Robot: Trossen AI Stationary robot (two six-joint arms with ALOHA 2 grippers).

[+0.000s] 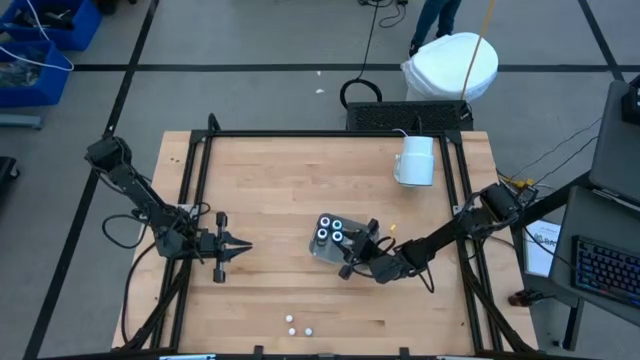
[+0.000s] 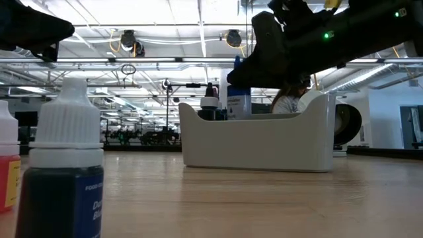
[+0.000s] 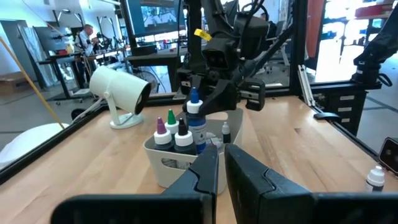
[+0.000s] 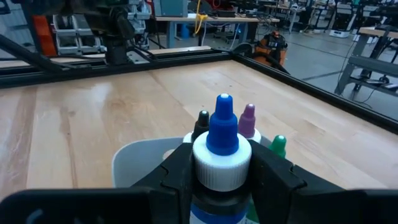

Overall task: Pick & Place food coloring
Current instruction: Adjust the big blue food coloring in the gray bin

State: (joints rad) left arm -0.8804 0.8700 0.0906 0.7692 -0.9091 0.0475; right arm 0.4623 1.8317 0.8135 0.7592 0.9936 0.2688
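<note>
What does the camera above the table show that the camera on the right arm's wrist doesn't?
Only the high view shows the left pincer waiting apart at table left, the white lamp on its stand, and three loose bottles near the front edge. Only the right wrist view shows the blue-tipped bottle clamped between the fingers. Both show the tray and the right pincer.

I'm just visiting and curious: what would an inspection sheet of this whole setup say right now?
Surface: wooden table, bare in most places.
Job's things: tray holding capped bottles; blue-tipped bottle gripped above it; three loose bottles near the front edge.
Clutter: white lamp on its stand.
Grippers: right gripper shut on the blue-tipped bottle; left gripper idle, jaws nearly together.
Cables: black loop on the floor.
Surroundings: blue bins, keyboard, a person.
</note>
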